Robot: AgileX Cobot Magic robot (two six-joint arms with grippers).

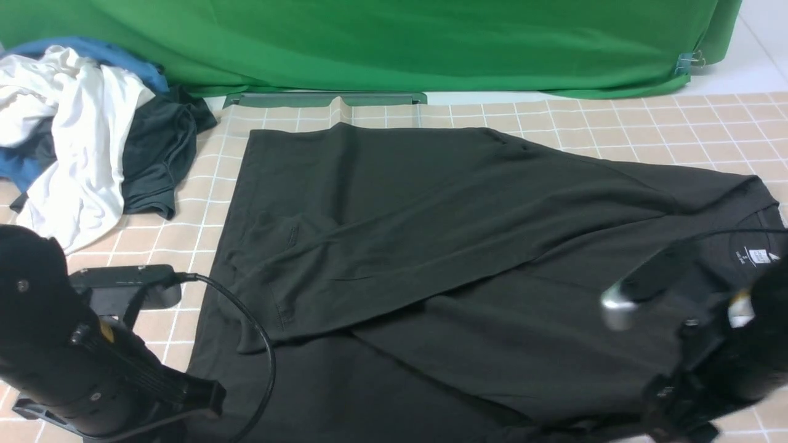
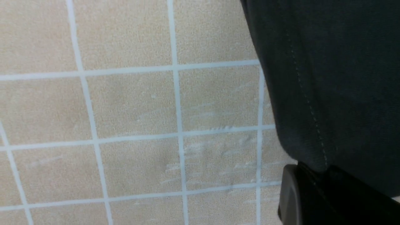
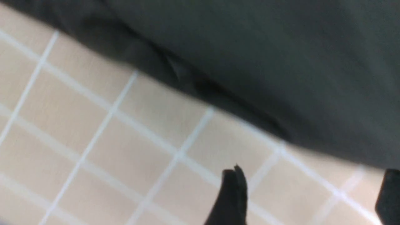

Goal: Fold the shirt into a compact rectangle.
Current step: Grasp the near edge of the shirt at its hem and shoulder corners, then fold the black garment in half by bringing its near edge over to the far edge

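The black shirt [image 1: 431, 246] lies spread over the middle of the tiled desk [image 1: 677, 129], with its collar [image 1: 763, 215] at 3 o'clock and one side folded over diagonally. At 7 o'clock the left hand [image 1: 204, 395] is clamped on the edge of the shirt. At 4 o'clock the right hand [image 3: 311, 184] is blurred; its fingers are apart, just beside the shirt, and hold nothing.
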